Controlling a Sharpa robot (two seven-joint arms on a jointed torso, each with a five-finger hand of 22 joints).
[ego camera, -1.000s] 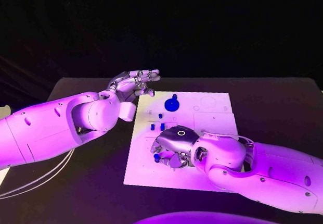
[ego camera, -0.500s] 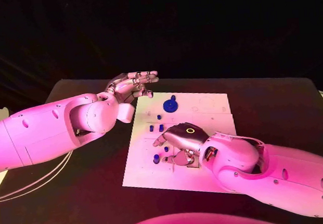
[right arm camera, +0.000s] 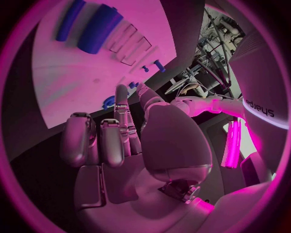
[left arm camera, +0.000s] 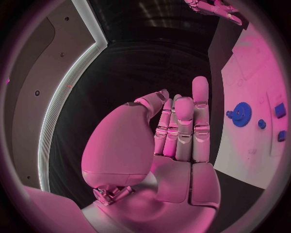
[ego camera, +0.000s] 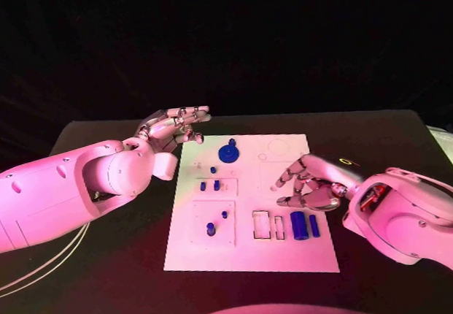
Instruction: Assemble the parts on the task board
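my right hand (ego camera: 311, 187) holds nothing, fingers loosely curled, above the white flat task board (ego camera: 250, 250). the blue round gear part (ego camera: 230, 154) lies near its far edge. i should reach slowly.

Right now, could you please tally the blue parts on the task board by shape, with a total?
Gear: 1
Small pieces by the gear: 3, at and
Small pieces in the near-left square: 2, at and
Long cylinders: 2, thick and thin
Total: 8, all on the task board.
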